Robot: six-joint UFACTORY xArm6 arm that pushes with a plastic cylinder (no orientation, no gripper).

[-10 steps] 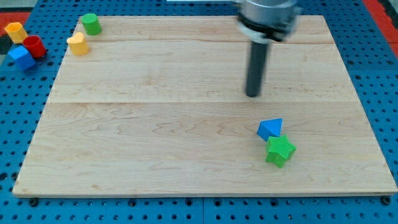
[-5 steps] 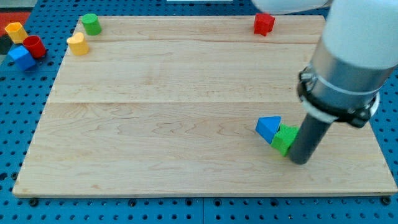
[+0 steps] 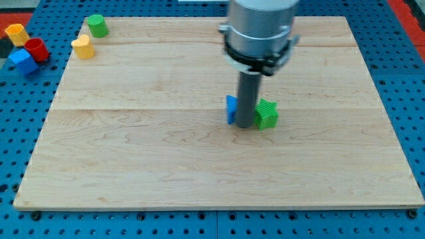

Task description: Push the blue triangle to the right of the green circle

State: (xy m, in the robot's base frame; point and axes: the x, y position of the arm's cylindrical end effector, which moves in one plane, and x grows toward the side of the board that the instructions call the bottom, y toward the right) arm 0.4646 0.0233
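Note:
My tip [image 3: 245, 125] rests on the wooden board [image 3: 133, 146] near its middle, between two blocks. The blue triangle [image 3: 231, 110] shows just to the tip's left, mostly hidden behind the rod. A green star-shaped block [image 3: 267, 114] sits against the rod's right side. The green circle [image 3: 97, 25], a short cylinder, stands at the board's top left corner, far from the tip.
A yellow heart-shaped block [image 3: 83, 47] lies just below the green circle. Off the board at the view's top left sit a yellow block [image 3: 15, 33], a red block [image 3: 36, 49] and a blue block [image 3: 22, 60]. The arm hides the board's top middle.
The tip swung down to the right of the green star, then pushed left and up. The blue triangle and green star have both moved up and left towards the board's middle.

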